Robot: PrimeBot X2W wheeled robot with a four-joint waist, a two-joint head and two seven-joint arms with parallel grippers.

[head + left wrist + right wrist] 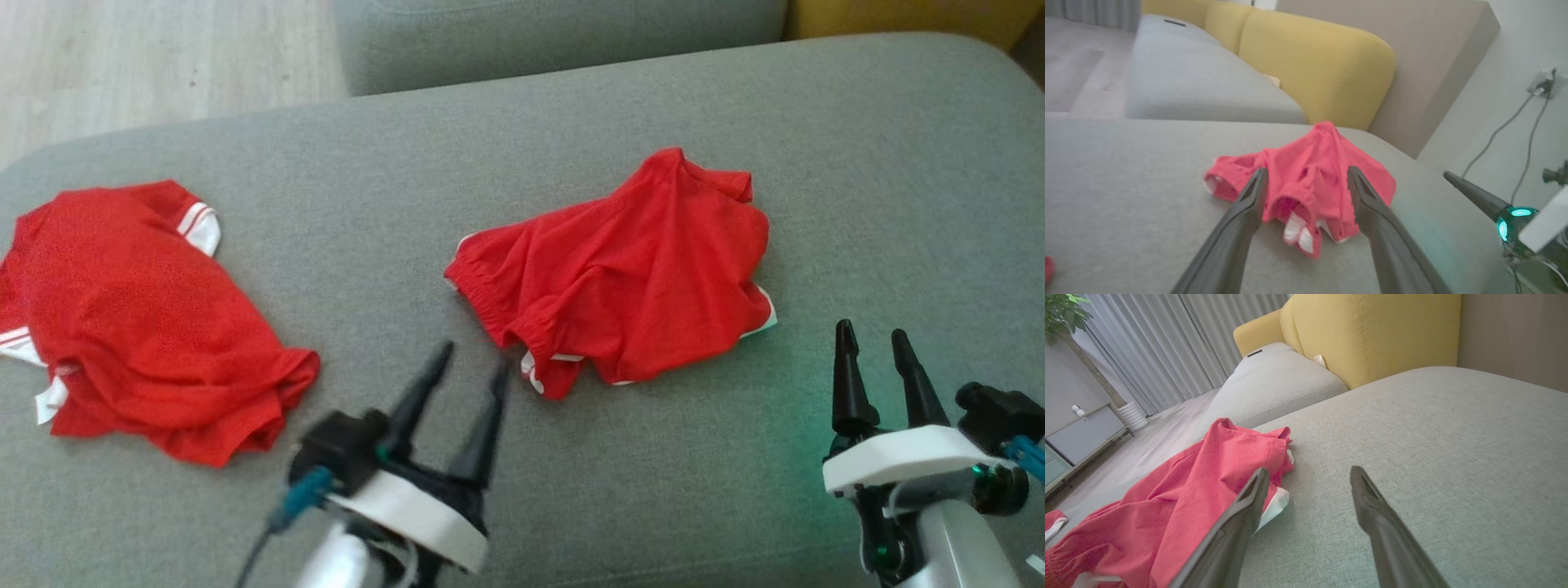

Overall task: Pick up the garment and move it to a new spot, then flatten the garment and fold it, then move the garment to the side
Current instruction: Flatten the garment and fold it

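A grey sofa cushion (571, 490) sits before yellow backrests (1372, 335), grey curtains (1167, 343) and pale wood floor (122, 57).

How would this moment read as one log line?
left gripper: open, near red shorts | right gripper: open, empty | red shorts: crumpled

Head camera overhead; wrist cameras low beside red shorts (620, 269)
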